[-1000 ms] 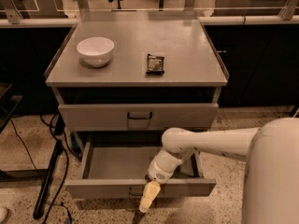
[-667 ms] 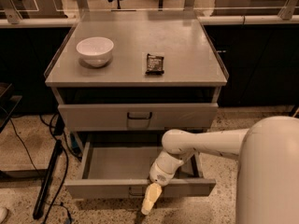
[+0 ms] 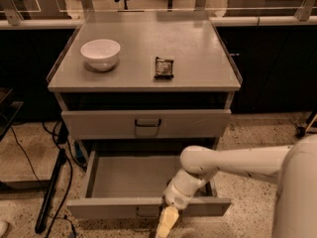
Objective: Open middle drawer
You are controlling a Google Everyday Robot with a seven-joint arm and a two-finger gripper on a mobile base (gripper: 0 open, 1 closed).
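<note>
The middle drawer (image 3: 109,208) is a grey metal drawer that stands pulled well out below the closed top drawer (image 3: 99,124). Its inside (image 3: 129,175) looks bare. Its small dark centre handle (image 3: 147,211) sits on the low front panel. My gripper (image 3: 166,223), with pale yellowish tips, hangs at the end of the white arm (image 3: 233,160). It is just in front of the drawer's front panel, slightly right of the handle and low, near the floor.
On the cabinet top (image 3: 198,43) stand a white bowl (image 3: 100,53) and a dark snack packet (image 3: 164,67). Cables and a black stand (image 3: 52,182) lie on the speckled floor to the left. Dark cabinets run along behind.
The middle drawer has come out a little further. My gripper has moved outward and slightly right with the drawer front.
</note>
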